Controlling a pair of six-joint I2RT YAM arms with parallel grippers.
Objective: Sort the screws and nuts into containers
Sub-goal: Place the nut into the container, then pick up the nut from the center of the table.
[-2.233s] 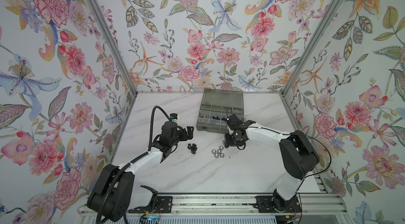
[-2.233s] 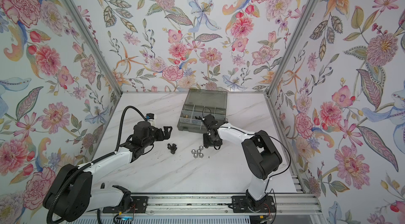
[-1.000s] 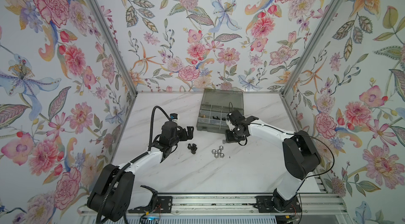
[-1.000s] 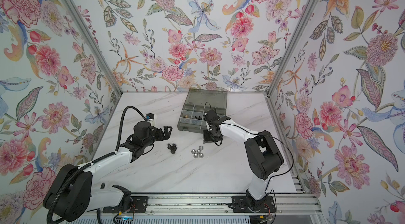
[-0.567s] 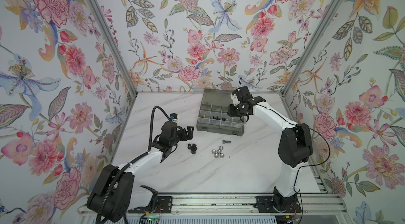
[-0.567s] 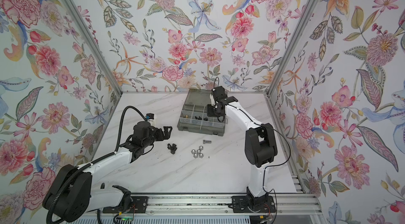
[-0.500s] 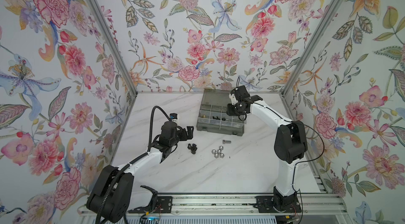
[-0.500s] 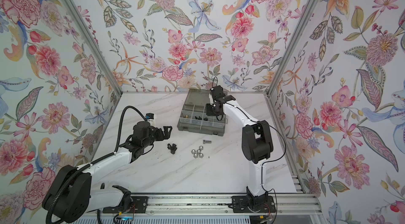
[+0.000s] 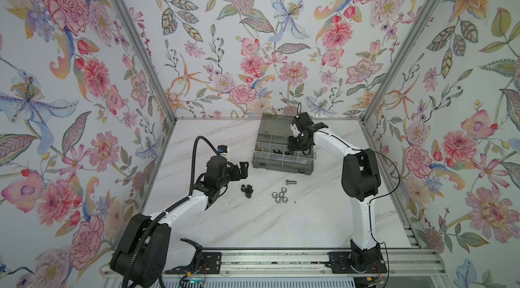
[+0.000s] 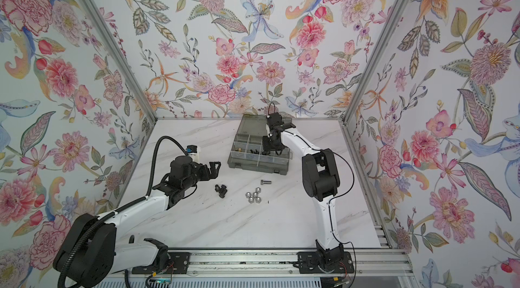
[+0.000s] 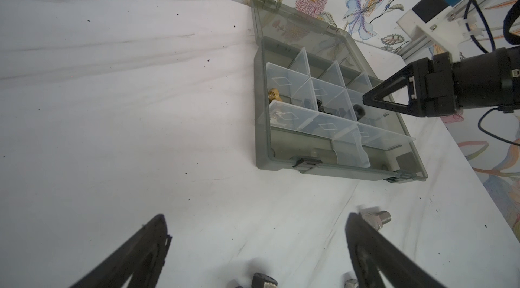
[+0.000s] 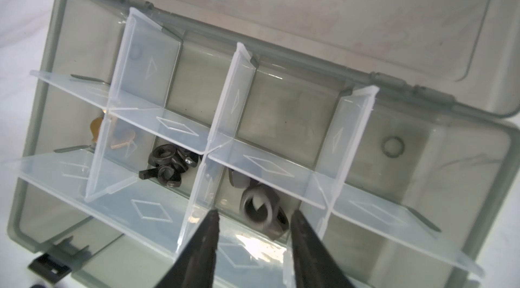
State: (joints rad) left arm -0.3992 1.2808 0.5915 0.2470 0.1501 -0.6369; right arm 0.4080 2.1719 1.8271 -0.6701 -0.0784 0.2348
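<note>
One white table carries an open grey box at its back. The left gripper hovers wide open and empty beside the black screws. The right gripper stands partly open over a middle compartment, where a black nut lies between its tips, touching neither. Five silver nuts and a silver bolt lie on the table before the box.

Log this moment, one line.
right gripper open above black nut in organiser box | left gripper open | silver nuts, hex bolt on table
</note>
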